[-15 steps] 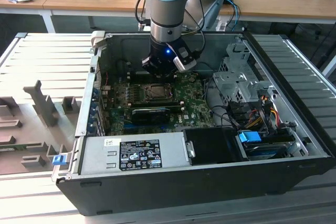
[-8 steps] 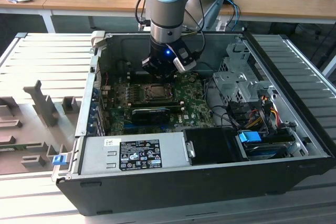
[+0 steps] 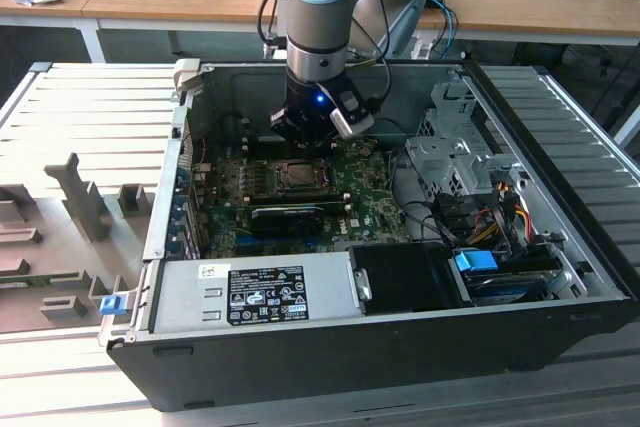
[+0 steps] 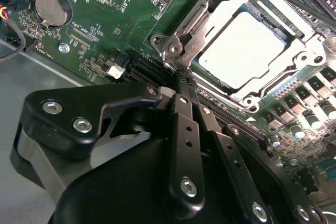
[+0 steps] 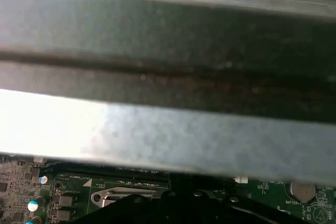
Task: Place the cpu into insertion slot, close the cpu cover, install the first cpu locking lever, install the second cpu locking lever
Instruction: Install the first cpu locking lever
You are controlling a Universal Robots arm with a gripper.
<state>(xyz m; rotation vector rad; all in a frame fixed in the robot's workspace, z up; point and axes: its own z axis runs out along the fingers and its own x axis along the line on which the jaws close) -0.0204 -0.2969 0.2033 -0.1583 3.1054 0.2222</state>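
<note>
Gripper (image 4: 181, 85), fingers pressed together and empty, sat at frame centre of the second wrist view beside the socket at upper right, where the cpu (image 4: 245, 50) lay under the cpu cover (image 4: 307, 59); a slipped fingertip could scrape the board.

A grey ribbed table (image 3: 90, 87) carries the open black computer case (image 3: 330, 352).

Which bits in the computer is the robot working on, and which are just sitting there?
For the job:
- cpu, in its slot
- cpu cover, down around it
- gripper, beside the cover's corner

Just there:
- round battery
- long black card
- power supply box
</note>
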